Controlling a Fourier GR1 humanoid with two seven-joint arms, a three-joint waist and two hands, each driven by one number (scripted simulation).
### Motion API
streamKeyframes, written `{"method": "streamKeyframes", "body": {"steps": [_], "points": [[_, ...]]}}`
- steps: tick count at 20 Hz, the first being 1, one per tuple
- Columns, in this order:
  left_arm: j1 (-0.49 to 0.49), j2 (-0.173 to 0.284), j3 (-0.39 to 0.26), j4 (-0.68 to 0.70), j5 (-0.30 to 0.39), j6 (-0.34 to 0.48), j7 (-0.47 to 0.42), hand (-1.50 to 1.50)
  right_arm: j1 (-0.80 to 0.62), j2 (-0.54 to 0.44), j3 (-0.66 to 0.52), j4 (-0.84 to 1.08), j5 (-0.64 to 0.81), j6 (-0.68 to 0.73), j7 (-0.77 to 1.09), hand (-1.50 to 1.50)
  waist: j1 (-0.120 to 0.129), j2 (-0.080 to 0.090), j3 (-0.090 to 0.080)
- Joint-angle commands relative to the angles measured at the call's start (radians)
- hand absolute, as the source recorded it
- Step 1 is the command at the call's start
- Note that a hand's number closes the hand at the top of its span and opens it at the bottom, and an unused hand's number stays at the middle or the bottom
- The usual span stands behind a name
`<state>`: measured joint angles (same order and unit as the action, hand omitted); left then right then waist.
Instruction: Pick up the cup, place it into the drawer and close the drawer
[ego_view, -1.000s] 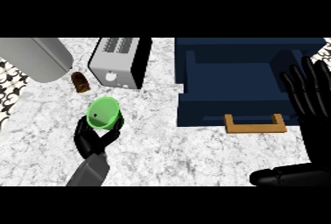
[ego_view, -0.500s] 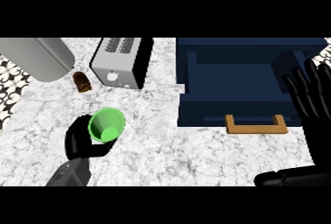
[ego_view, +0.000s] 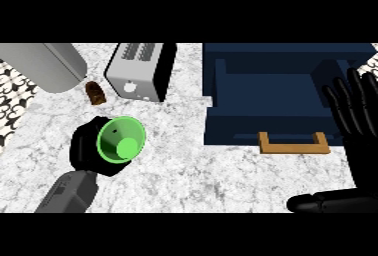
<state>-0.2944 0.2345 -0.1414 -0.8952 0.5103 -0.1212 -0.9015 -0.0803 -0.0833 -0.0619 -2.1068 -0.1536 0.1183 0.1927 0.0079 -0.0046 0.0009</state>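
Holding the green cup in curled fingers, left hand has drawn back toward 7 o'clock, lifted; open drawer waits at 2 o'clock. Right hand rests open.

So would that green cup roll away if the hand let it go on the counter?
Probably. The green cup looks round and tapered, so on its side it might roll in a curve. It seems rigid, keeping its shape inside the curled left hand.

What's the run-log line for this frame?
left robot hand: holding green cup | right robot hand: open, resting | drawer: open, no cup
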Motion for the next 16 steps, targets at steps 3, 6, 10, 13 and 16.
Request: {"method": "streamKeyframes", "body": {"steps": [3,6,10,13,16], "points": [[0.013,-0.033,-0.069,-0.313,-0.015,0.107,0.213,1.50,0.067,0.009,0.019,0.015,0.025,0.028,-0.058,-1.50,-0.003,0.000,0.000],[-0.127,-0.012,-0.019,-0.348,0.019,0.146,0.346,1.50,-0.010,0.027,0.025,0.075,0.036,0.004,-0.072,-1.50,-0.005,0.004,0.000],[-0.153,-0.029,0.011,-0.401,0.002,0.162,0.420,1.50,0.034,-0.007,-0.020,0.033,-0.014,0.042,-0.064,-1.50,-0.011,0.004,-0.001],[-0.148,-0.061,-0.033,-0.532,-0.041,0.247,0.506,1.50,0.055,0.015,-0.002,0.057,0.016,0.032,-0.096,-1.50,-0.009,0.003,-0.001],[-0.318,-0.085,-0.007,-0.433,-0.067,0.293,0.557,1.50,-0.003,-0.028,-0.038,-0.005,-0.049,0.037,0.001,-1.50,-0.018,0.005,-0.001]]}}
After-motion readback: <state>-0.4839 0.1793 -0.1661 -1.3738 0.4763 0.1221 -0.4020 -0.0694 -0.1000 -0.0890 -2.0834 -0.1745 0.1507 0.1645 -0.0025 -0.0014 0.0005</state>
